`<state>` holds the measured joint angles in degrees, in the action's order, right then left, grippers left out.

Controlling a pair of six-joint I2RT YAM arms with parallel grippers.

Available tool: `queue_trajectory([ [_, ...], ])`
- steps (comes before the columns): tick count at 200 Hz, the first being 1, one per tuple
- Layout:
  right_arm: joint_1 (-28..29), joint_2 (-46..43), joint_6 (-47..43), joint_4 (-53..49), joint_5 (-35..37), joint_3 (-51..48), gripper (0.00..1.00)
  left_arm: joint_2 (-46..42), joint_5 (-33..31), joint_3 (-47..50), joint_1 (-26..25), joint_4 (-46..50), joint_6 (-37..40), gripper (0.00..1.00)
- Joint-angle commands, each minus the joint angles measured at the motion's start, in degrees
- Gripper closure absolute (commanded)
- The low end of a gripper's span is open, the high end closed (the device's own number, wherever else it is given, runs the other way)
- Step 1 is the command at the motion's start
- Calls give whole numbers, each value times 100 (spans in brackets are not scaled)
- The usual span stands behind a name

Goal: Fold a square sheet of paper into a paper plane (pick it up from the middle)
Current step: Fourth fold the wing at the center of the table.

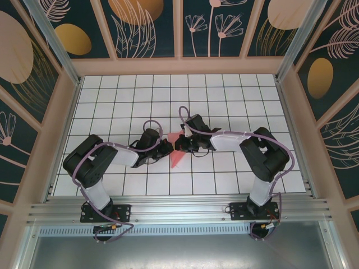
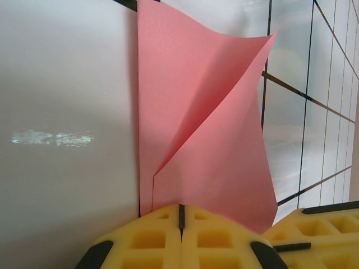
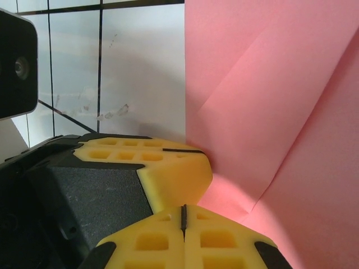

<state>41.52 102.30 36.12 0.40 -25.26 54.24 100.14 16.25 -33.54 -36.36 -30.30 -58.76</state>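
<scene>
The square sheet of paper point(image 1: 178, 158) is salmon-pink and partly folded, lying on the white grid table point(image 1: 224, 101) between the two arms. In the left wrist view the paper point(image 2: 213, 140) shows a diagonal fold, and its upper right flap curls up off the table. My left gripper point(image 2: 181, 216) is shut, its yellow tips set against the paper's near edge. My right gripper point(image 3: 183, 216) is also shut, right at the paper point(image 3: 269, 112) and next to the left gripper's fingers point(image 3: 168, 162). In the top view the left gripper point(image 1: 167, 147) and right gripper point(image 1: 179, 144) meet at the paper.
Both arms reach inward from their bases at the near edge, elbows out to the sides point(image 1: 84, 162) point(image 1: 269, 157). Patterned walls with wooden frames point(image 1: 179, 66) enclose the table on three sides. An aluminium rail point(image 1: 179, 210) runs along the front.
</scene>
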Motion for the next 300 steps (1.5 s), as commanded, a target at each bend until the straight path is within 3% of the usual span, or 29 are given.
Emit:
queue_trajectory([
  [1, 175, -211, 161, -20, 187, -343, 99, 190, 37, 174, -12, 562, -48, 96],
  [59, 188, -480, 288, 343, -8, -568, 99, 138, -53, 181, -12, 664, -40, 97],
  [148, 260, 52, 271, 513, -167, -403, 98, 120, -17, 159, -14, 699, -23, 97],
  [229, 323, 165, -193, -478, 454, -409, 99, 142, 95, 199, -12, 659, 31, 97],
  [300, 425, -473, 56, -111, 45, -338, 98, 173, 137, 207, -16, 631, 47, 97],
])
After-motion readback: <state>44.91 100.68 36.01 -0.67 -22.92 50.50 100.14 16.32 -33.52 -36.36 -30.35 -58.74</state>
